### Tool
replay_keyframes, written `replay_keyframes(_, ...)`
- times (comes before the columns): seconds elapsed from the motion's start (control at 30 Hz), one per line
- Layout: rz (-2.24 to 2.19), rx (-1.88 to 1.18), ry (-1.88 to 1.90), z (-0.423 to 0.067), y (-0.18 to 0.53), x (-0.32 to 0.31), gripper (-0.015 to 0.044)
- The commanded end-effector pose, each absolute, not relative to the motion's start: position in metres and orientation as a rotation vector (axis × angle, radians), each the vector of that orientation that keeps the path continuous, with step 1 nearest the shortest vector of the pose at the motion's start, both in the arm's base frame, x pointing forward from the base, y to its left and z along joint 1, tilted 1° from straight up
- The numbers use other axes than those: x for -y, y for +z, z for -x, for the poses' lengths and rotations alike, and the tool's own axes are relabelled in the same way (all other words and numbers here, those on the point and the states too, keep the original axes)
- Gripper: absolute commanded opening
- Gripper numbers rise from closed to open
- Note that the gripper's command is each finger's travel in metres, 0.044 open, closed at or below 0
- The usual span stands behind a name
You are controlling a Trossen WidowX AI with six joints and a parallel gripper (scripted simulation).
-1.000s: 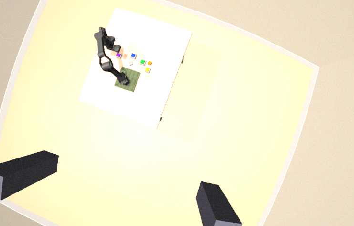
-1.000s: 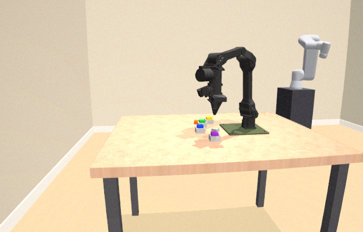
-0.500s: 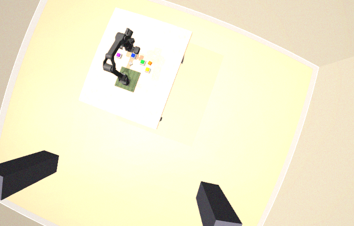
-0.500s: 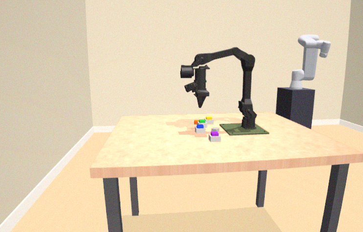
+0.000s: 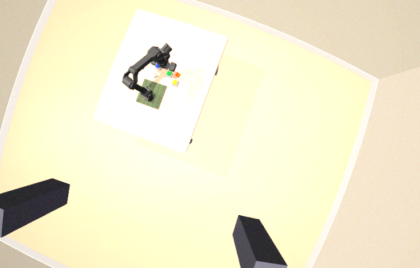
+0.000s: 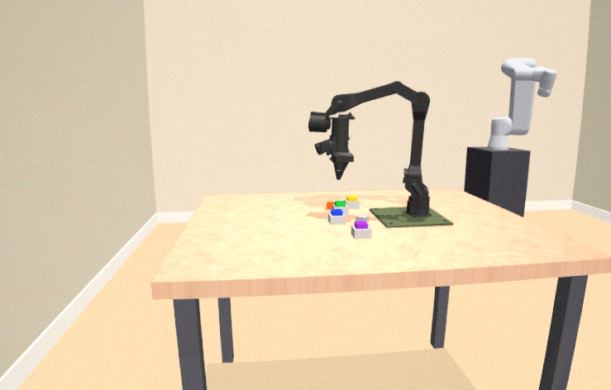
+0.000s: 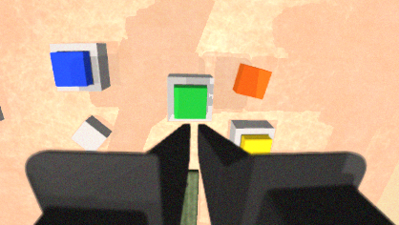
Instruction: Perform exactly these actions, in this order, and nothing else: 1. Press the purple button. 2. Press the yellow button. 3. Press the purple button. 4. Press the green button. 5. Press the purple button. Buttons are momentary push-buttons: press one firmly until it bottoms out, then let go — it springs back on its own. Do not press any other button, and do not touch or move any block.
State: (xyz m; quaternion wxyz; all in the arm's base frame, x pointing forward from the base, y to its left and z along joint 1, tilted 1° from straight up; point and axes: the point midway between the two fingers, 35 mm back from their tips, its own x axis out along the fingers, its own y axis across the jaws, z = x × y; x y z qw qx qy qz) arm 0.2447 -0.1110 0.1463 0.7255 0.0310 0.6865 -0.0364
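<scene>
green button (image 7: 190,100) — square cap, grey housing — under closed end effector (image 7: 194,130)

Yellow button (image 7: 256,143) – partly hidden behind the jaws; purple button seemingly out of wrist view.
</scene>
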Motion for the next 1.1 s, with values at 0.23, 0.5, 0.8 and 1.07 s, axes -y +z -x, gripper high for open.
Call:
replay_keyframes(0.23, -0.074, -1.536, -0.067, -0.24, 0.096, 0.111, 0.002)
replay_keyframes(0.5, -0.074, -1.536, -0.067, -0.241, 0.085, 0.111, 0.002)
replay_keyframes(0.8, -0.074, -1.536, -0.067, -0.241, 0.071, 0.111, 0.002)
replay_keyframes(1.07, -0.074, -1.536, -0.067, -0.241, 0.062, 0.111, 0.002)
